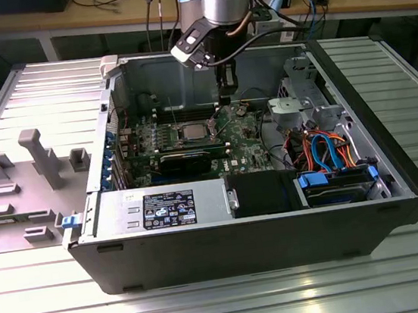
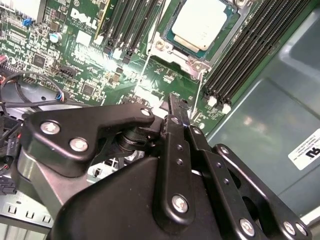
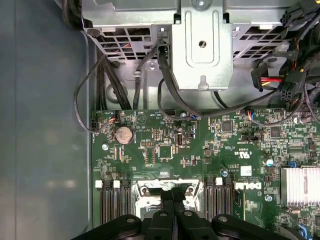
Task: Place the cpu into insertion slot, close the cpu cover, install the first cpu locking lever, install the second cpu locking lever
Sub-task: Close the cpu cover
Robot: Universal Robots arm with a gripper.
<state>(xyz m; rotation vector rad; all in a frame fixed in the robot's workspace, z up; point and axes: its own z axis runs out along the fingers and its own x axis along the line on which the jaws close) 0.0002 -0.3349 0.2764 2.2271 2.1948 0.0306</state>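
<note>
The cpu (image 2: 204, 21), a silver-grey square, lies flat in the insertion slot on the green motherboard (image 1: 250, 147); it hides the slot's contact field. The cpu cover (image 2: 196, 64), a silver frame, lies around the cpu's top. Two thin wire levers (image 2: 144, 75) rise from the socket's sides. My black gripper (image 1: 227, 102) hangs just above the board, at the cpu's (image 1: 193, 132) side toward the exterior view's right. In both wrist views the gripper (image 2: 176, 100) (image 3: 172, 194) is shut with nothing between its fingers, and its tips point at the socket's edge.
Black memory slots (image 2: 250, 55) flank the socket. A long black expansion card (image 1: 186, 159) lies nearer the case front. A metal drive cage (image 3: 202, 45) with black cables (image 3: 165, 85) stands to the right of the board in the exterior view. A finned heatsink (image 3: 300, 186) sits on the board. The case walls (image 1: 138, 77) close in the work area.
</note>
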